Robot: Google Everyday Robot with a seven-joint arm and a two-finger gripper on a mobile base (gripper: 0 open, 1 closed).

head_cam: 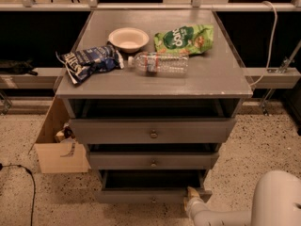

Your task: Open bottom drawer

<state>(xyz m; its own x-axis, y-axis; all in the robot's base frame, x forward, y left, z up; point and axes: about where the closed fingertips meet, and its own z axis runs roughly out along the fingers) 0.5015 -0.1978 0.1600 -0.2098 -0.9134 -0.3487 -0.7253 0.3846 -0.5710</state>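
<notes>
table (214,74): a grey unit with three drawers stacked in its front, seen from above and in front.
bottom drawer (141,195): the lowest and shallowest front; it is pulled out a little, so a dark gap is seen behind its panel. a small round knob (153,200) is set at its middle.
hand (192,195): found low at the right end of the bottom drawer's front, just beside or touching the panel's corner; which of the two cannot be told. whether it is spread or pressed together cannot be told either.
arm (225,216): a white, rounded limb is seen coming in from the lower right corner.
middle drawer (153,160): drawn out slightly less than the top drawer (153,131) above it.
on the table: a pale bowl (128,38) at the back, a green bag (183,38) to its right, a clear bottle (160,63) lying on its side, and a blue bag (89,60) at the left.
cardboard box (59,154): stood on the speckled floor against the table's left side.
</notes>
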